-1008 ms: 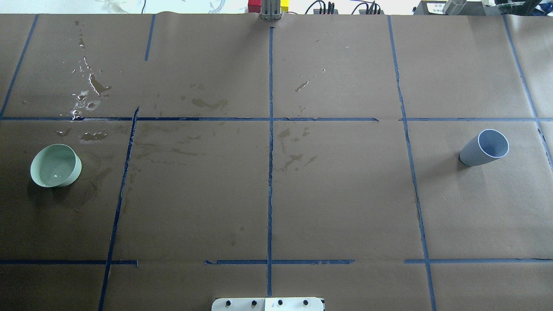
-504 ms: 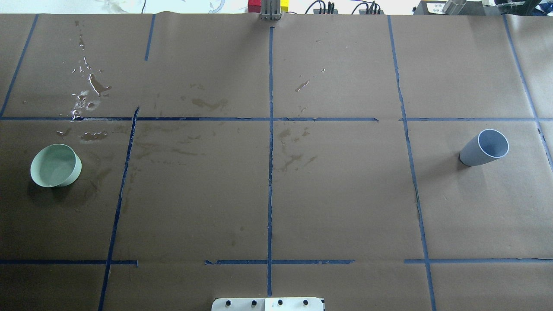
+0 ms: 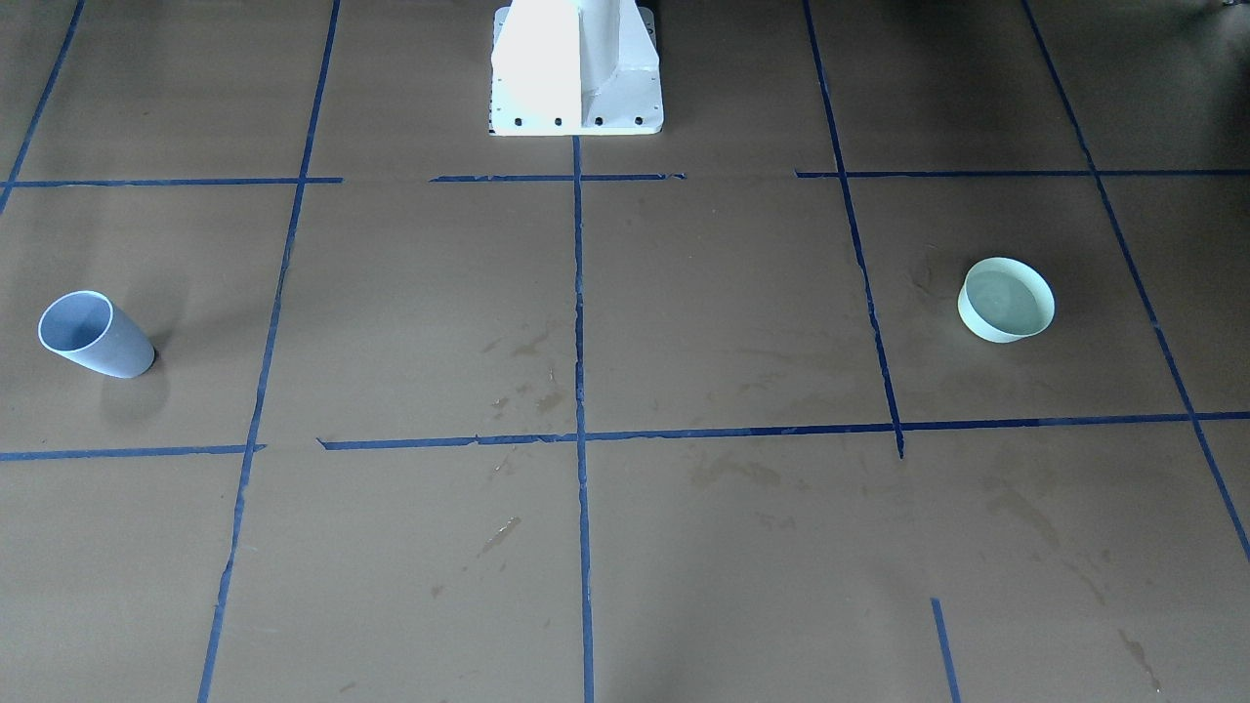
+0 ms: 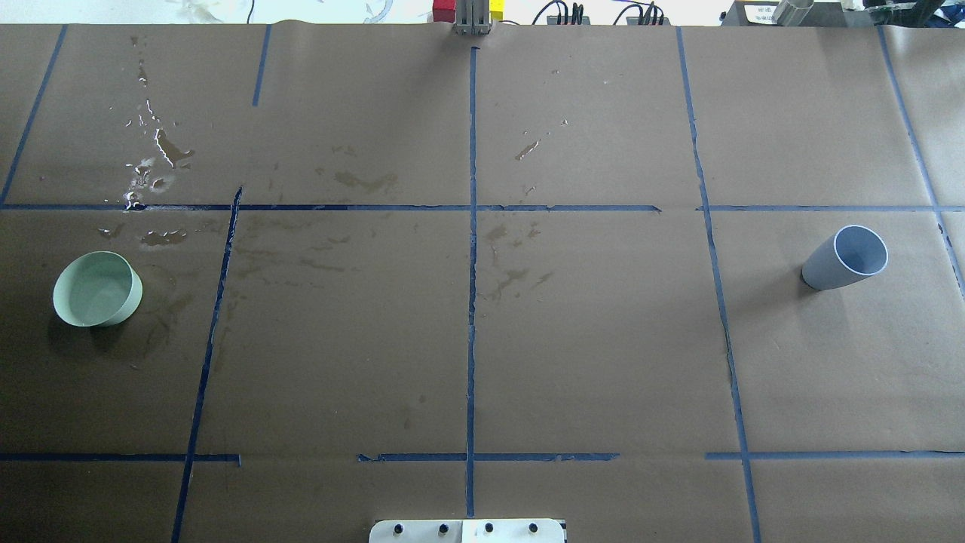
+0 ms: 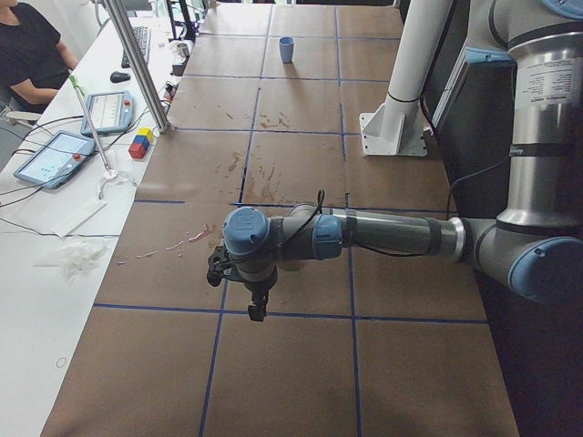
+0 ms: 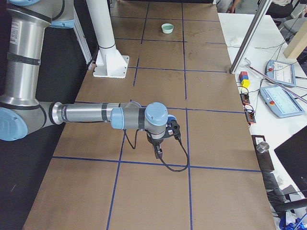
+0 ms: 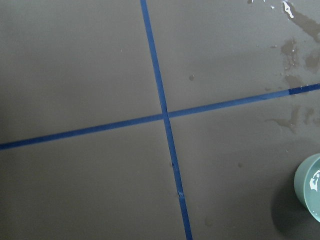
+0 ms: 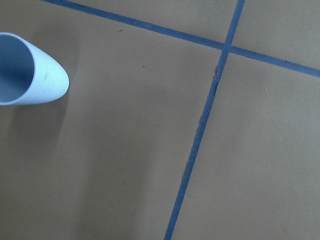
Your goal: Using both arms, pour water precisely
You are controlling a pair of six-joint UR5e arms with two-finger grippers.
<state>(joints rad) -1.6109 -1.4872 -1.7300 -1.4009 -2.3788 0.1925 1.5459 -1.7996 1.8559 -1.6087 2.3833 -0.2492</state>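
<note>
Entry one, left arm [image 5: 364, 238]: forearm stretched level over the table [image 4: 603, 339] at its left end, wrist turned down. The left claw [image 5: 258, 308] hangs well above the brown paper. From this side view it cannot be told how far apart its fingers stand. Entry two, right arm [image 6: 91, 114]: like pose at the table's right end. The right claw [image 6: 157, 152] points down above the paper near a tape crossing, its opening likewise not to be told. Neither claw has hold of a vessel; both vessels sit on the table. Pale green bowl [image 4: 98, 289]: on the robot's left part of the table, upright, with a wet glint inside. Blue-grey cup [image 4: 844, 259]: on the right part, mouth up, well apart from the bowl. Water puddles [image 4: 154, 162]: on the paper beyond the bowl. Blue tape lines [image 4: 472, 264]: a grid across the paper. White pedestal base [image 3: 576, 68]: bolted at the robot's edge, centre.
</note>
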